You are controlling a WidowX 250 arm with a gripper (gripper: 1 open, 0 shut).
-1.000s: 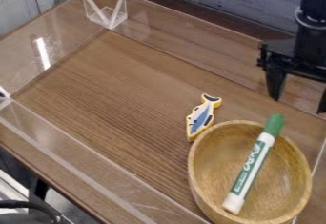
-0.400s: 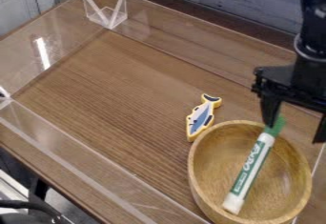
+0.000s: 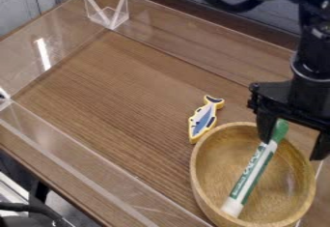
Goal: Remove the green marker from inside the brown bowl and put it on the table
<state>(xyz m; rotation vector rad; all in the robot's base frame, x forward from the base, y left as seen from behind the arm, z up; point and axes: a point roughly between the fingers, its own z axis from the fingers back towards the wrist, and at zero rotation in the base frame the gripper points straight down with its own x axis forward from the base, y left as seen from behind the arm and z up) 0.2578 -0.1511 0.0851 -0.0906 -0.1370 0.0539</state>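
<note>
Marker (image 3: 253, 172) lies slanted inside the bowl (image 3: 213, 160) at the near right of the table (image 3: 116, 86), green cap toward the far rim. Gripper (image 3: 291, 131) hangs over that capped end, jaws spread wide and holding nothing (pointing straight down). Fish toy (image 3: 204, 114) lies just left of the bowl.

The worktop (image 3: 123, 81) was dark brown wood with straight grain running along its length, and light glared off it toward the far left corner. Clear acrylic walls (image 3: 77, 187) edged it along the near and left sides, catching pale reflections. At the far left corner a clear acrylic bracket (image 3: 106, 9) stood folded into a V. Beyond the far edge lay a grey, blurred backdrop (image 3: 245, 1), too indistinct to tell more.
</note>
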